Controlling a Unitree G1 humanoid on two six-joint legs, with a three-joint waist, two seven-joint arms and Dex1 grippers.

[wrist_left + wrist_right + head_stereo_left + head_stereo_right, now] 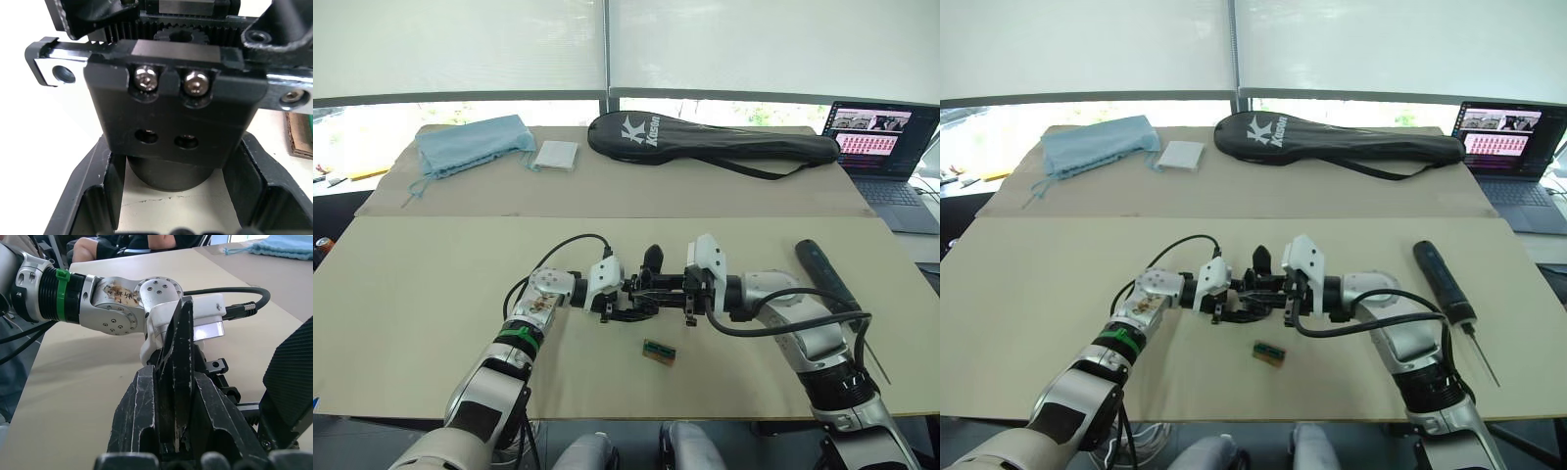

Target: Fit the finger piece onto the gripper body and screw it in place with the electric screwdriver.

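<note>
Gripper body (641,299), a small chunky black block of plastic and metal parts, sits at the middle of the beige cloth-covered bench (431,284), held up between the two arms. In the left wrist view its matte face carries two bright hex-socket screws above two empty round holes, a toothed rack and cog along the top edge, and a steel rail running crosswise. The left gripper (625,299) has its black fingers (93,196) spread around the block's lower cylinder, holding it. The right gripper (674,292) clamps the flat, scuffed black plastic finger piece (178,382) between its fingers (139,416), edge-on and upright, just beside the body.

A thick dark grey electric screwdriver (1442,282) with a thin metal bit lies on the bench by the right arm, apart from both grippers. A small green-brown rectangular block (658,352) lies just in front of the grippers. Farther back rest a long black racket bag (705,142) with white lettering, a light blue cloth pouch (470,145), a white folded pad (555,155), and an open laptop (886,162) at the right edge.
</note>
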